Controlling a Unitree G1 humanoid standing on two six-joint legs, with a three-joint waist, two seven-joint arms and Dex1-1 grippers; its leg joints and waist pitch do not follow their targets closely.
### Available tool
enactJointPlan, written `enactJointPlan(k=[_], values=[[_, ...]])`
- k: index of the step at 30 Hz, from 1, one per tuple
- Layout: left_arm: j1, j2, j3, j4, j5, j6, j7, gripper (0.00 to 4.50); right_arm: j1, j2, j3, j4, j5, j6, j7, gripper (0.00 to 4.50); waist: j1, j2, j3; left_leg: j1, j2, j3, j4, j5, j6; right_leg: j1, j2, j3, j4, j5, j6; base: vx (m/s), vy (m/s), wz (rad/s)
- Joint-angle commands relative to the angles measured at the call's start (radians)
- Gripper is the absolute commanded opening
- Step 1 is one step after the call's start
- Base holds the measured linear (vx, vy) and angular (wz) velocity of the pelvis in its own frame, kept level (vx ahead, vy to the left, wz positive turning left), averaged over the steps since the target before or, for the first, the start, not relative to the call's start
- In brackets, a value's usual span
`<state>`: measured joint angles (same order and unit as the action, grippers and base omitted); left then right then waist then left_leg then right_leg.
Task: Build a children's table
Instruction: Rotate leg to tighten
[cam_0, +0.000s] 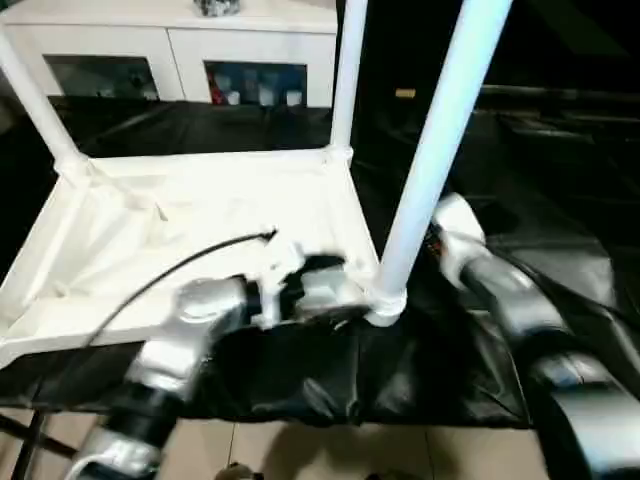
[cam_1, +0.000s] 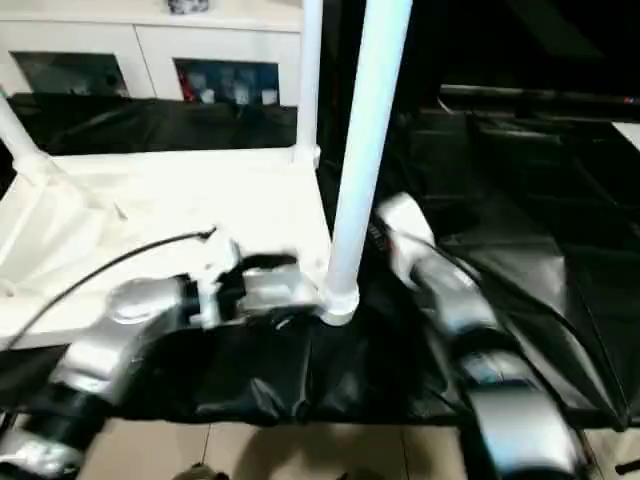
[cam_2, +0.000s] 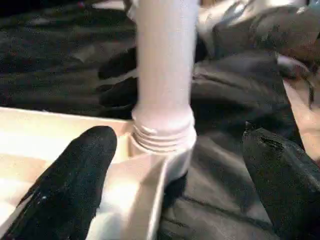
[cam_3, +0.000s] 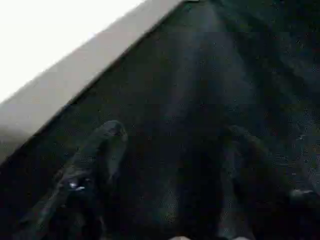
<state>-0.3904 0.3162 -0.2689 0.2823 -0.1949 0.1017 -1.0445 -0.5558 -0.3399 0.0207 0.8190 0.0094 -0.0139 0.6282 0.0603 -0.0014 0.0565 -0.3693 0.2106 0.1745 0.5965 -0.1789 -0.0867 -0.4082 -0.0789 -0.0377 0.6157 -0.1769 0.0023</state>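
The children's table (cam_0: 200, 215) lies upside down on black sheeting (cam_0: 430, 370) across the centre-left of the head view, three legs pointing up, the nearest leg (cam_0: 430, 160) seated in the corner at lower centre. The left gripper (cam_2: 175, 165) stands wide open either side of that leg's threaded base, grasping nothing. At right, the right gripper (cam_3: 170, 165) hangs spread and empty over the sheeting

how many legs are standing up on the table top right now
3: one leg at the near right corner by the left end effector, one at the far right corner, one at the far left. The near left corner is out of frame.
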Motion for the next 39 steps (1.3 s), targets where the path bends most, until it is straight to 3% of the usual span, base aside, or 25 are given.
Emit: enactJointPlan(k=[1,3,5,7,9,10,11,12,15,17,25,32,39], values=[[-0.023,0.025,-0.018,0.050,0.038,0.010,-0.013,4.16,0.063,-0.045,-0.001,-0.180,0.067,0.074,0.109,3.53,0.003,-0.004,-0.066,0.010,0.008,0.011,-0.068,-0.228,0.048,0.054,-0.033,0.027,-0.070,-0.208,-0.203,0.000,0.000,0.00],[-0.038,0.036,-0.024,0.079,0.048,0.002,-0.026,4.12,0.128,-0.086,0.008,-0.317,0.116,0.126,0.188,3.70,0.005,-0.005,-0.068,0.009,0.009,0.009,-0.069,-0.228,0.050,0.055,-0.034,0.028,-0.071,-0.210,-0.192,0.000,0.000,0.00],[-0.042,0.039,-0.026,0.088,0.051,-0.006,-0.035,3.74,0.157,-0.109,0.018,-0.373,0.133,0.139,0.219,3.85,0.002,-0.006,-0.067,0.006,0.009,0.006,-0.071,-0.234,0.046,0.053,-0.036,0.027,-0.074,-0.237,-0.188,0.000,0.000,0.00],[-0.052,0.042,-0.032,0.105,0.062,-0.008,-0.039,3.74,0.197,-0.155,0.032,-0.444,0.144,0.145,0.260,4.00,-0.003,-0.006,-0.064,0.007,0.008,0.005,-0.072,-0.259,0.038,0.049,-0.038,0.027,-0.084,-0.289,-0.183,0.000,0.000,0.00],[-0.062,0.044,-0.039,0.123,0.075,-0.002,-0.037,3.46,0.223,-0.185,0.030,-0.502,0.181,0.194,0.309,4.22,0.000,-0.008,-0.065,0.013,0.008,0.007,-0.070,-0.269,0.045,0.046,-0.036,0.029,-0.088,-0.303,-0.178,0.000,0.000,0.00],[-0.074,0.046,-0.044,0.148,0.089,-0.006,-0.035,3.34,0.243,-0.210,0.028,-0.554,0.216,0.238,0.352,4.26,-0.001,-0.010,-0.064,0.007,0.006,0.005,-0.071,-0.258,0.048,0.050,-0.036,0.028,-0.086,-0.302,-0.176,0.000,0.000,0.00],[-0.085,0.047,-0.047,0.168,0.097,-0.009,-0.031,3.31,0.256,-0.224,0.026,-0.588,0.229,0.260,0.375,4.30,0.004,-0.001,-0.066,0.011,0.009,0.003,-0.070,-0.257,0.050,0.048,-0.037,0.029,-0.085,-0.296,-0.174,0.000,0.000,0.00],[-0.094,0.047,-0.048,0.187,0.104,-0.011,-0.028,3.27,0.268,-0.237,0.025,-0.617,0.240,0.274,0.397,4.46,0.002,-0.007,-0.065,0.007,0.008,0.004,-0.071,-0.253,0.052,0.050,-0.035,0.027,-0.087,-0.287,-0.175,0.000,0.000,0.00],[-0.129,0.044,-0.045,0.247,0.111,-0.012,-0.026,2.85,0.319,-0.277,0.016,-0.730,0.283,0.347,0.449,4.50,0.002,-0.007,-0.065,0.005,0.007,0.002,-0.071,-0.248,0.052,0.051,-0.037,0.027,-0.086,-0.286,-0.177,0.000,0.000,0.00],[-0.147,0.044,-0.042,0.276,0.112,-0.018,-0.044,2.83,0.347,-0.304,0.023,-0.784,0.307,0.376,0.468,4.50,0.004,-0.011,-0.065,0.006,0.008,0.002,-0.071,-0.246,0.054,0.052,-0.039,0.027,-0.088,-0.296,-0.176,0.000,0.000,0.00],[-0.203,0.051,-0.061,0.363,0.136,-0.018,-0.095,2.11,0.367,-0.313,0.039,-0.837,0.303,0.422,0.463,4.50,0.004,-0.010,-0.061,0.011,0.008,-0.001,-0.074,-0.291,0.032,0.044,-0.044,0.025,-0.099,-0.409,-0.151,0.000,0.000,0.00],[-0.235,0.055,-0.085,0.431,0.186,-0.027,-0.100,1.59,0.377,-0.317,0.042,-0.871,0.320,0.452,0.458,4.50,0.006,-0.006,-0.064,0.009,0.010,-0.002,-0.074,-0.264,0.035,0.047,-0.043,0.027,-0.093,-0.335,-0.168,0.000,0.000,0.00],[-0.248,0.058,-0.089,0.458,0.201,-0.028,-0.114,1.01,0.372,-0.307,0.052,-0.877,0.318,0.461,0.456,4.50,0.006,-0.007,-0.062,0.009,0.009,-0.003,-0.075,-0.280,0.031,0.048,-0.046,0.026,-0.096,-0.371,-0.169,0.000,0.000,0.00]])
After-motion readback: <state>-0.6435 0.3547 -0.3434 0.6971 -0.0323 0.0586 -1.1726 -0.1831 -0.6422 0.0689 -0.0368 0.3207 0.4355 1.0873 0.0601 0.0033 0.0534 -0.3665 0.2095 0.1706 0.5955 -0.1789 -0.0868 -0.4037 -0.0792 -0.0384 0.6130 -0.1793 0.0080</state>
